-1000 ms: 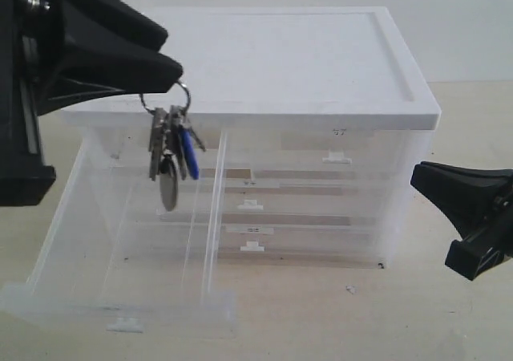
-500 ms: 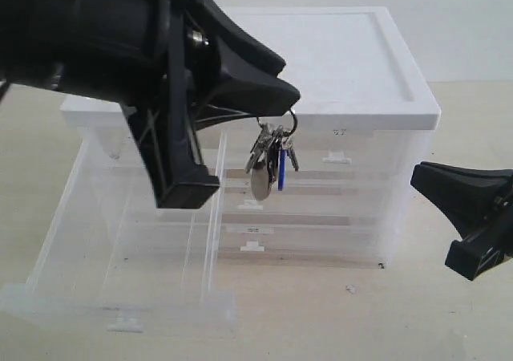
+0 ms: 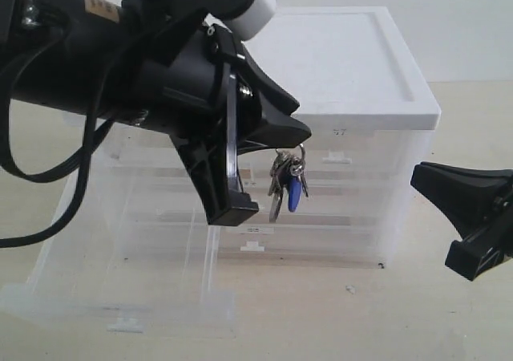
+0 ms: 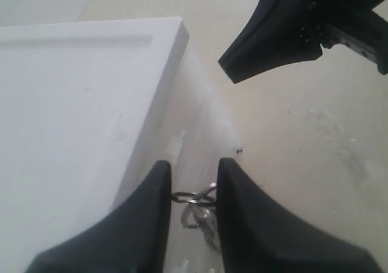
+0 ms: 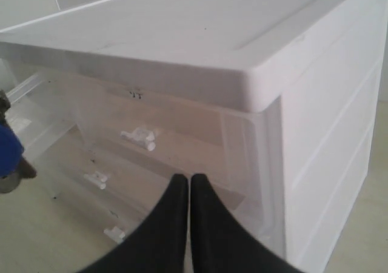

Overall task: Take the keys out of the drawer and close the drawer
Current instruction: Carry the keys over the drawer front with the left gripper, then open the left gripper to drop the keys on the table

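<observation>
The drawer (image 3: 120,306) stands pulled out of the white-topped cabinet (image 3: 337,64). The left gripper (image 3: 295,133) reaches in from the left, angled downward, pinching the ring of the keys (image 3: 287,186). They hang lengthwise vertical, tips down (blue fob among them), before the cabinet's right half. The right gripper (image 5: 190,185) hovers at the right, fingers pressed together.

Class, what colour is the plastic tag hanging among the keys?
Blue. The tag on the keys shows best in the exterior view.
</observation>
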